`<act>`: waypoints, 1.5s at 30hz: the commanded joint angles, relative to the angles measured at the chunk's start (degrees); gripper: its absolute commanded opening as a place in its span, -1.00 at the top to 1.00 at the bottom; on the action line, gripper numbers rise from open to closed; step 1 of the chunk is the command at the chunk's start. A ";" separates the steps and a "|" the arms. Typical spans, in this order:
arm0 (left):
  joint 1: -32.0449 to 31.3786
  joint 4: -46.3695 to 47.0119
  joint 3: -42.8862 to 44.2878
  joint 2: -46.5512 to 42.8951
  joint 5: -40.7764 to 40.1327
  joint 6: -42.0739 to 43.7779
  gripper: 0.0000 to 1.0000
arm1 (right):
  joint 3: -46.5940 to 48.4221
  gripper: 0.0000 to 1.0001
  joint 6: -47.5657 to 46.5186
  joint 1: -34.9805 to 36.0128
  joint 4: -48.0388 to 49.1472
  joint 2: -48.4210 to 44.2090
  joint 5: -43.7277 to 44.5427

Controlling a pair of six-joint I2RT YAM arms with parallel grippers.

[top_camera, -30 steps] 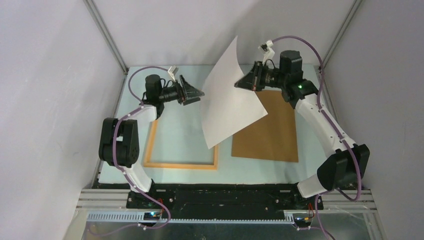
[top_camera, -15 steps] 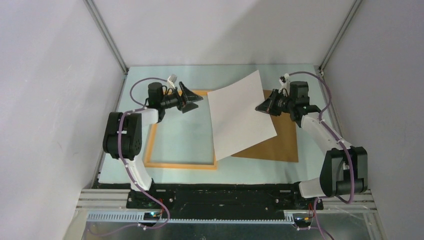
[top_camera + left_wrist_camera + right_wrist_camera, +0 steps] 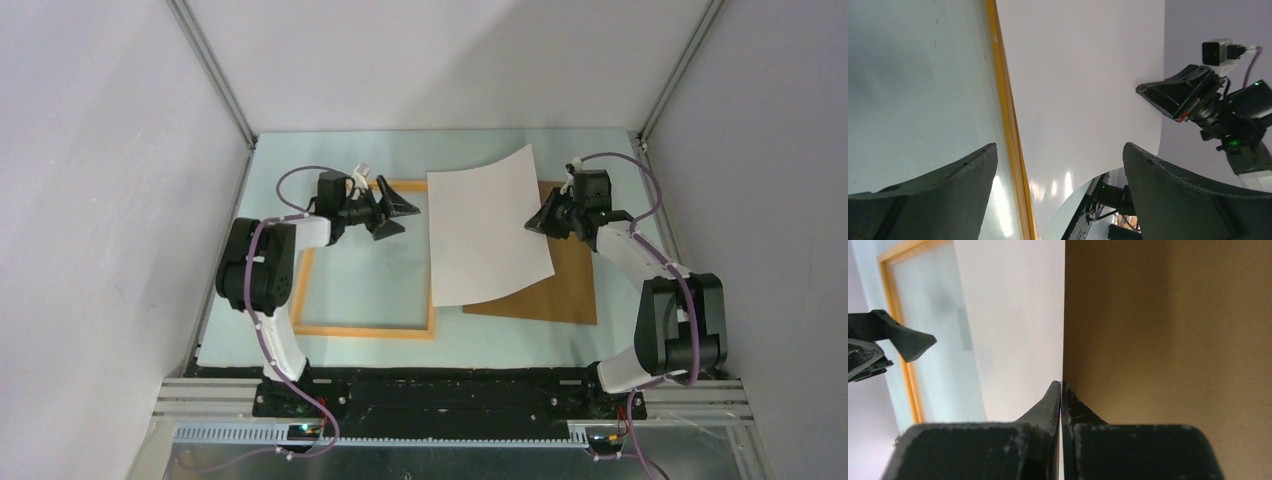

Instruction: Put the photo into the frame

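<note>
Photo (image 3: 488, 230) is seen white side up and is pinched at its right edge by the right gripper (image 3: 533, 224), jaws shut tight on the sheet. Its left edge is found along the right rail of the frame (image 3: 360, 329); its right part is held over the brown board (image 3: 560, 290). It does not rest flat. Left gripper (image 3: 404, 217) is spread wide and empty, over the frame's far right corner, just beside the photo.

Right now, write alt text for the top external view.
The right gripper pinches the edge of a rectangular photo, white back up, partly over a brown board beside a thin orange wooden frame. The left gripper is open.
</note>
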 commanded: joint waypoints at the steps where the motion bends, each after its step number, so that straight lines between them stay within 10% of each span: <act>1: -1.87 -8.69 4.75 1.72 -3.56 6.34 -0.99 | -0.03 1.00 -1.26 -0.99 0.53 2.11 2.92; 21: -6.35 -23.84 20.28 10.37 -9.21 15.74 -0.84 | 0.00 1.00 0.51 -1.22 5.87 7.94 -5.53; 45: -8.32 -13.86 19.25 12.70 -0.98 10.78 -0.24 | -2.99 1.00 2.78 -0.68 11.28 10.40 -7.39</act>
